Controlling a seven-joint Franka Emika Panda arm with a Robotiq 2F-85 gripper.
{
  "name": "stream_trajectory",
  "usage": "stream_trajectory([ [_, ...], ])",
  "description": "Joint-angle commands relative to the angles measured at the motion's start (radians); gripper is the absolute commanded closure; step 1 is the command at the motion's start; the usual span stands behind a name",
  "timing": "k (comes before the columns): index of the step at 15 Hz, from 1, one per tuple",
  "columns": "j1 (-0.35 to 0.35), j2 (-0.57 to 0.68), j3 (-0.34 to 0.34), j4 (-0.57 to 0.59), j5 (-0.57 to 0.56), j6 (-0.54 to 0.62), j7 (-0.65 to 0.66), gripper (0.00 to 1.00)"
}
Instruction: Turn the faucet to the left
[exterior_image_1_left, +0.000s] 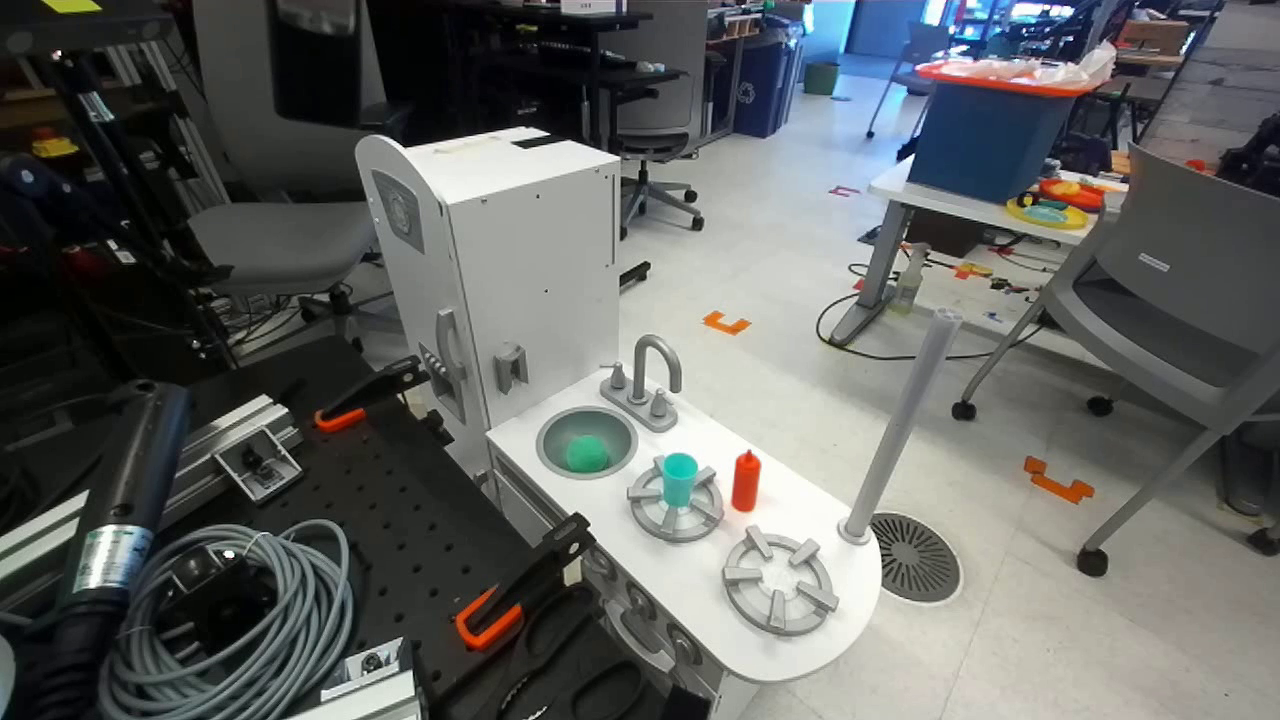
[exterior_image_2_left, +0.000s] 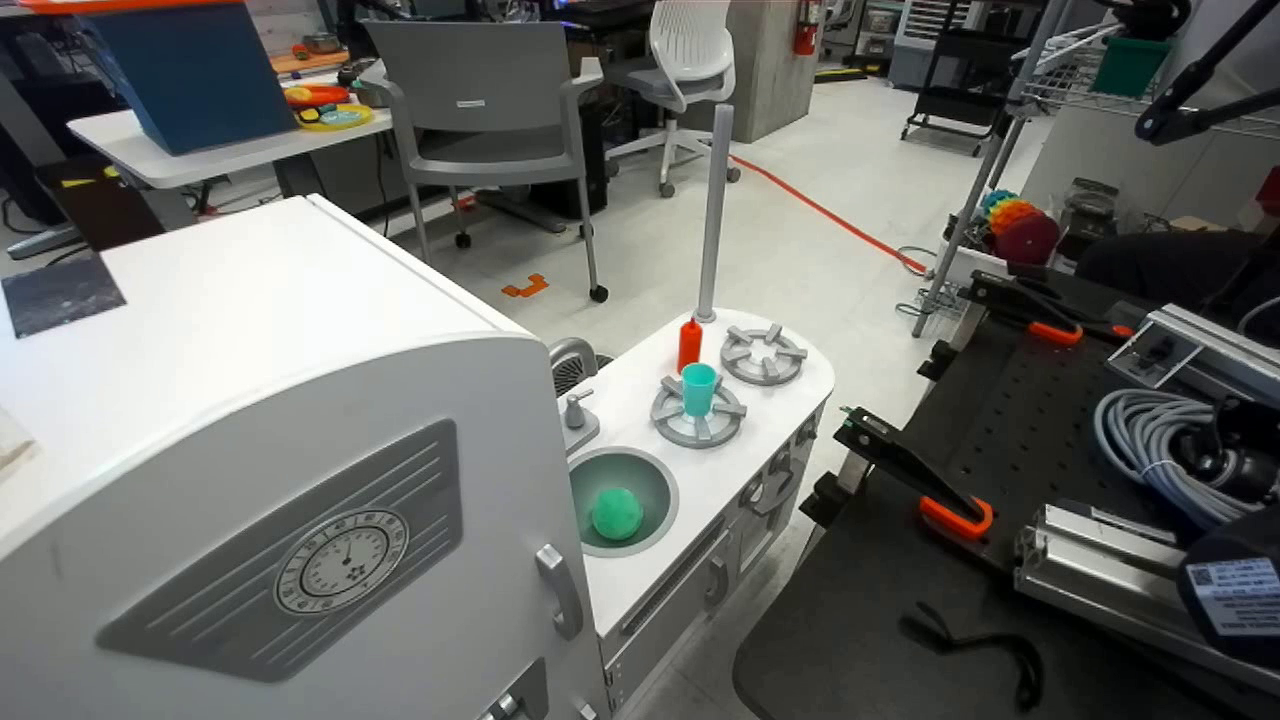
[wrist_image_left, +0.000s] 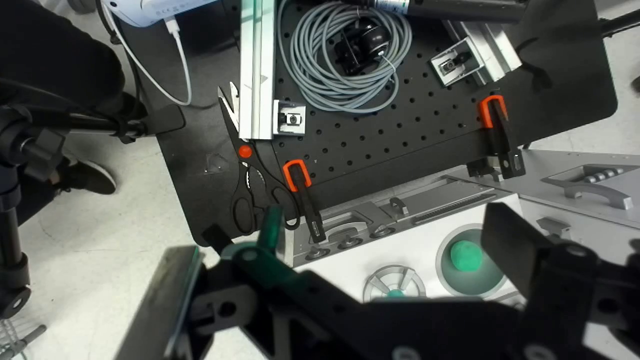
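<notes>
The silvery-grey faucet (exterior_image_1_left: 655, 360) stands upright behind the sink basin of a white toy kitchen. Its arched spout points toward the right in an exterior view, not over the basin. In an exterior view the top of the spout (exterior_image_2_left: 573, 350) and one handle show; the rest is hidden behind the fridge. My gripper (wrist_image_left: 384, 207) is open and empty in the wrist view, above the toy kitchen, with fingers wide apart. Its body hides most of the faucet there; only a small grey part shows beside the basin. Part of the gripper shows at the top left of one exterior view.
A green ball (exterior_image_1_left: 587, 454) lies in the basin (exterior_image_1_left: 545, 440). A teal cup (exterior_image_1_left: 679, 480) stands on a burner and a red bottle (exterior_image_1_left: 746, 482) beside it. A tall grey post (exterior_image_1_left: 900, 430) and the fridge (exterior_image_1_left: 535, 260) flank the counter. A black table (wrist_image_left: 375, 145) adjoins.
</notes>
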Motion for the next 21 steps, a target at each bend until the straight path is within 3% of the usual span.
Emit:
stream_trajectory([
  [1, -0.001, 0.001, 0.001, 0.002, 0.001, -0.003, -0.001, 0.00],
  [3, -0.001, 0.023, 0.001, 0.020, 0.003, -0.010, 0.004, 0.00],
  [9, 0.029, 0.396, 0.001, 0.279, 0.060, 0.066, 0.009, 0.00],
  [14, 0.065, 0.703, 0.052, 0.440, -0.013, 0.328, 0.078, 0.00],
  [21, 0.204, 1.139, 0.057, 0.656, -0.328, 0.731, 0.152, 0.00],
])
